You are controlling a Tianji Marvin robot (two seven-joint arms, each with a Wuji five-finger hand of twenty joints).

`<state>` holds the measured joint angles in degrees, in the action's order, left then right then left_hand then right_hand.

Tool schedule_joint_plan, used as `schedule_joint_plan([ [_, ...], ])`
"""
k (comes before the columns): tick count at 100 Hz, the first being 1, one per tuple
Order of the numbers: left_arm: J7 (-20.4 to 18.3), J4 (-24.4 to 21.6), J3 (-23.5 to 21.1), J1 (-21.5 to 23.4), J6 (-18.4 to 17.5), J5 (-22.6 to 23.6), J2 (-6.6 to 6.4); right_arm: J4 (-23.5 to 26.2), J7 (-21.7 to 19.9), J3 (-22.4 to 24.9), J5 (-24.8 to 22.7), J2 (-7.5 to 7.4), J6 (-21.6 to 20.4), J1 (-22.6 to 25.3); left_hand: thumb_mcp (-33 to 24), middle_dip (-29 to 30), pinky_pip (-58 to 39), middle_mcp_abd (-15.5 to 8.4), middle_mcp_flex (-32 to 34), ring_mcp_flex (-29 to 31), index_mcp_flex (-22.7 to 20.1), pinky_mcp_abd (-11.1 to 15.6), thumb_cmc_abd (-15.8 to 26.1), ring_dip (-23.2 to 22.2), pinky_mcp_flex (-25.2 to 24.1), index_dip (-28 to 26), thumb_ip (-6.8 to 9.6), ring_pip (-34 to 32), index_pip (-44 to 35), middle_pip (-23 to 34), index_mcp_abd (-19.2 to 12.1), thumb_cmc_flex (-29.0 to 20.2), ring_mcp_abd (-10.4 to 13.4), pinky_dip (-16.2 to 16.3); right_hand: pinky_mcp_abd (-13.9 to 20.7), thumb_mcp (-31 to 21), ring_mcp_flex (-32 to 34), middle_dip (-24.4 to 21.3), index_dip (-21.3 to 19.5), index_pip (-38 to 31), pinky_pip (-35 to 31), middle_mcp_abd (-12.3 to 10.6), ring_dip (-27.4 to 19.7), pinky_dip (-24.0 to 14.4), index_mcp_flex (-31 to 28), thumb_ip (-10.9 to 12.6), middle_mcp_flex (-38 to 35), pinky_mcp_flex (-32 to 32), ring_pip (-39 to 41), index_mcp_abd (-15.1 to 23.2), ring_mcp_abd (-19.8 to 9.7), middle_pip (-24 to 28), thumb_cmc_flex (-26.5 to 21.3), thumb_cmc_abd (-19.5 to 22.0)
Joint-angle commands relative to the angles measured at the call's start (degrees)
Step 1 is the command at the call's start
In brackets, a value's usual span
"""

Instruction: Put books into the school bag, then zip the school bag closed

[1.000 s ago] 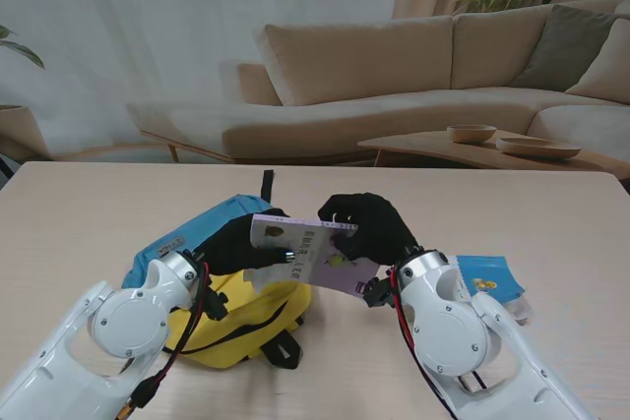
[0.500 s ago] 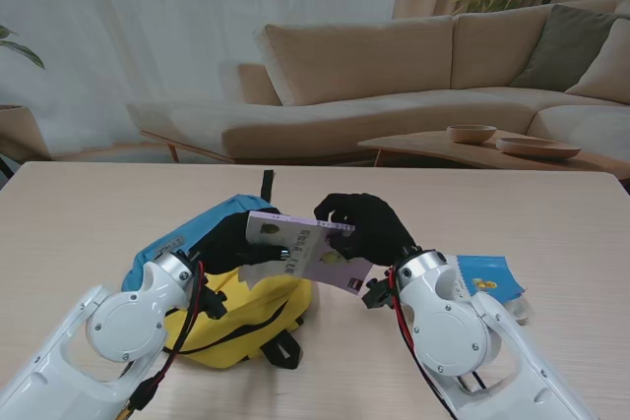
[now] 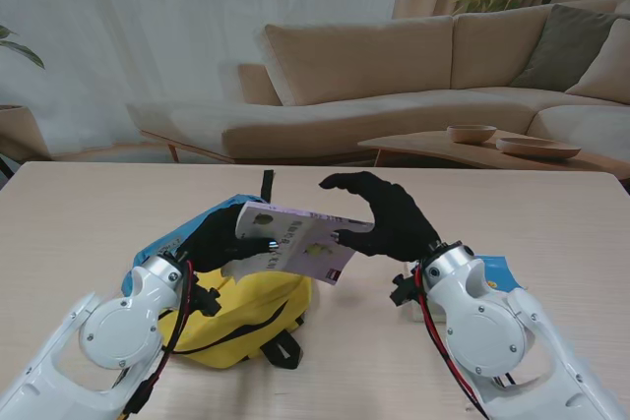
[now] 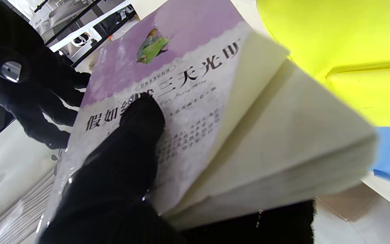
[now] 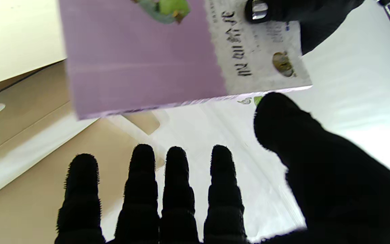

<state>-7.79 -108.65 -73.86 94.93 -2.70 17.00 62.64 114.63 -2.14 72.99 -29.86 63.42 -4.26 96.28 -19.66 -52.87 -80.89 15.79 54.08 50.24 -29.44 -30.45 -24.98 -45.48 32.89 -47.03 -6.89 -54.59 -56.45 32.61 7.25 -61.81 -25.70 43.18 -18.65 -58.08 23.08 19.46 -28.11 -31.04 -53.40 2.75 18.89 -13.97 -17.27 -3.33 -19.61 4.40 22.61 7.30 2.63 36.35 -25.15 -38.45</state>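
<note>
A purple and white book [image 3: 300, 238] is held above the yellow and blue school bag [image 3: 241, 307], with my left hand [image 3: 224, 238] shut on its left end. The left wrist view shows my thumb pressed on the book's cover [image 4: 188, 88] and its pages fanning out over the bag's yellow cloth [image 4: 344, 51]. My right hand [image 3: 386, 215] is open just right of the book, fingers spread and off it. In the right wrist view the book [image 5: 168, 54] hangs beyond my straight fingers [image 5: 178, 189]. A blue book [image 3: 497, 270] lies on the table behind my right wrist.
The school bag lies on the light wooden table [image 3: 89, 213] near my left arm, a black strap [image 3: 267, 184] at its far end. A beige sofa [image 3: 394, 76] and a low table with bowls [image 3: 492, 143] stand beyond the table.
My right hand has let go of the purple book and drawn back to the right with fingers spread. My left hand now holds the book alone, shifted slightly left over the bag.
</note>
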Motion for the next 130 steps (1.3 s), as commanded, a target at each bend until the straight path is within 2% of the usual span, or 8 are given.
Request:
schedule_joint_plan([
  [1, 0.06, -1.30, -0.61, 0.98, -0.53, -0.19, 0.52, -0.77, -0.37, 0.68, 0.18, -0.13, -0.08, 0.48, -10.69, -1.53, -3.20, -1.70, 1.75, 2.18, -2.50, -1.11, 2.53, -0.93, 0.00, -5.02, 0.22, -2.13, -4.77, 1.08, -6.57, -5.57, -0.93, 0.30, 2.40, 2.97, -2.15, -1.03, 1.26, 1.36, 1.48, -1.82, -1.01, 0.77, 2.94, -2.81, 2.53, -0.86, -1.91, -0.88, -1.54, -1.01, 2.23, -0.94],
  [36, 3.53, -2.15, -1.89, 2.01, -2.78, -3.81, 1.49, -7.07, 1.04, 1.74, 5.42, 0.71, 3.26, -0.60, -10.64, -2.16, -2.96, -2.52, 1.01, 0.98, -1.35, -0.58, 3.04, -1.11, -1.43, -5.55, -0.10, -1.99, -5.28, 1.02, -6.56, -5.50, -0.67, 0.48, 4.25, 5.23, -5.61, -1.27, 2.15, 2.68, 2.61, -0.75, -2.35, 1.08, 7.30, -3.92, 7.70, -1.20, -4.28, -5.30, -1.91, -1.10, 2.82, -2.02],
  [51, 4.67, -1.65, -1.45, 1.29, -3.46, -5.43, 1.88, -9.62, 1.98, 0.99, 10.01, 1.35, 4.16, -1.19, -10.60, -2.21, -2.99, -2.50, 1.09, 1.06, -1.31, -0.61, 2.99, -1.15, -1.35, -5.55, -0.08, -2.04, -5.44, 1.01, -6.57, -5.58, -0.60, 0.56, 6.55, 2.65, -6.16, -1.46, 2.55, 2.19, 3.05, -0.51, -3.93, 1.85, 7.70, -4.77, 8.71, -0.68, -5.15, -6.84, -2.23, -0.27, 3.30, -4.63],
  [67, 4.28, -1.15, -0.71, 0.09, -3.15, -7.48, 2.01, -11.84, 2.61, -0.11, 15.49, 1.92, 1.44, -1.48, -10.56, -2.26, -2.98, -2.60, 0.91, 0.99, -1.15, -0.45, 3.10, -1.15, -1.31, -5.53, -0.09, -2.02, -5.57, 0.96, -6.63, -5.60, -0.46, 0.60, 9.94, -1.34, -5.53, -1.58, 3.04, 1.04, 2.84, -0.74, -5.05, 2.20, 6.38, -5.77, 7.89, 1.26, -5.17, -8.13, -2.68, 0.07, 3.47, -7.42],
  [78, 4.18, -0.63, 0.34, -1.06, -2.63, -10.06, 2.25, -12.97, 5.77, -1.81, 19.59, 3.00, -0.79, -1.60, -10.54, -2.28, -2.98, -2.51, 0.89, 0.90, -1.09, -0.43, 3.13, -1.15, -1.30, -5.51, -0.08, -1.97, -5.63, 0.95, -6.60, -5.63, -0.54, 0.63, 11.76, -5.28, -4.12, -1.16, 3.53, -0.70, 1.93, -0.72, -5.15, 1.68, 4.29, -6.49, 6.11, 3.45, -4.79, -8.59, -2.92, 1.05, 2.53, -10.73],
  [98, 3.26, 0.04, 1.77, -2.62, -1.80, -13.18, 2.39, -14.49, 10.75, -4.41, 23.73, 4.61, -4.11, -2.23, -10.41, -2.33, -2.94, -2.72, 0.82, 0.82, -1.00, -0.41, 3.25, -1.17, -1.33, -5.47, -0.07, -1.91, -5.69, 0.94, -6.64, -5.67, -0.46, 0.66, 12.34, -9.40, 2.57, -0.57, 4.51, -4.12, -1.93, 0.12, -4.23, -0.29, -0.77, -7.19, -0.16, 10.51, -2.59, -8.32, -2.10, 2.07, 1.64, -13.75],
  [119, 1.84, 0.72, 2.79, -3.66, -0.92, -17.68, 2.53, -15.28, 13.40, -6.15, 31.66, 6.03, -8.80, -2.51, -10.27, -2.38, -2.88, -2.75, 0.81, 0.82, -0.90, -0.38, 3.31, -1.18, -1.38, -5.49, -0.04, -1.86, -5.72, 0.91, -6.64, -5.75, -0.41, 0.68, 12.48, -11.89, 12.65, -0.14, 5.78, -7.76, -4.98, 0.69, -3.47, -1.38, -9.50, -6.81, -10.61, 19.62, -0.70, -6.70, -1.06, 2.07, -1.81, -14.79],
  [130, 1.21, 1.15, 3.13, -4.08, -0.27, -19.36, 2.59, -14.80, 13.38, -6.39, 35.07, 6.32, -9.59, -2.28, -10.16, -2.41, -2.74, -2.83, 0.75, 0.75, -0.86, -0.35, 3.39, -1.18, -1.52, -5.53, -0.03, -1.81, -5.74, 0.87, -6.62, -5.77, -0.35, 0.65, 11.33, -12.14, 20.18, -0.60, 6.53, -9.53, -6.92, 0.88, -3.16, -1.27, -18.44, -5.75, -20.66, 25.06, 0.51, -5.05, 0.06, 0.10, -5.60, -11.92],
])
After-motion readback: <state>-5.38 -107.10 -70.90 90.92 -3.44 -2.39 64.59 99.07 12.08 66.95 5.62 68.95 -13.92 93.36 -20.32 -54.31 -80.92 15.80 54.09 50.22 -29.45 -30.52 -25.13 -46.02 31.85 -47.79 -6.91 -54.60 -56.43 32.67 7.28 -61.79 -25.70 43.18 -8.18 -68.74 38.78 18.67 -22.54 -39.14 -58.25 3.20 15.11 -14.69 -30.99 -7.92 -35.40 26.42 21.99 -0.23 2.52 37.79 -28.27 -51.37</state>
